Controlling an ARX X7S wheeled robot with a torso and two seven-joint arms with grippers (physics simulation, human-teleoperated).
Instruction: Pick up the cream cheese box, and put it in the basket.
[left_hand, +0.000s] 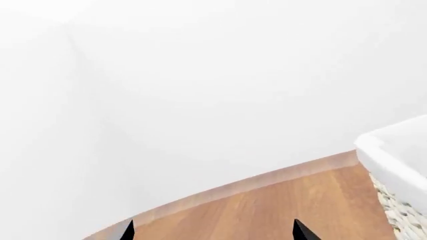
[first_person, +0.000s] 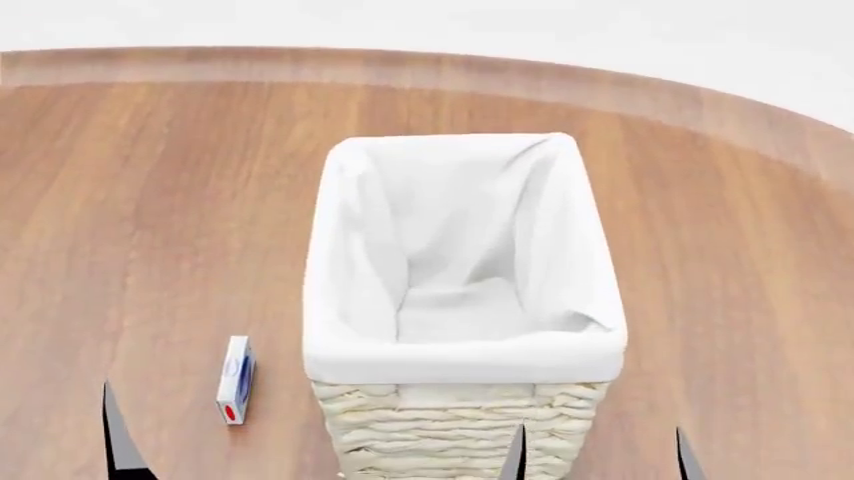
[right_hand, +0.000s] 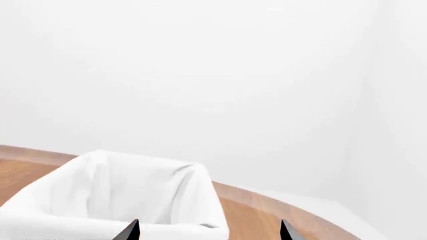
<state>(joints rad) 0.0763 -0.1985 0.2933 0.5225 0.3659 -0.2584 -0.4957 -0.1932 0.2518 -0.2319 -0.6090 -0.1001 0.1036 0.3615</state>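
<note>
Round wooden table (first_person: 134, 200), white wall (right_hand: 200, 75) behind.

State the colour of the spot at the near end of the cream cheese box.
Red, on the cream cheese box; clearest in the head view.

The table (first_person: 120, 200) is of brown wood with a fine grain that runs from near to far. Its far edge (first_person: 561, 82) is curved and has a paler, lighter border. Behind it the room is plain white. Two white walls meet in a soft corner (left_hand: 73, 45). The light is even and bright, without strong shadows.
</note>
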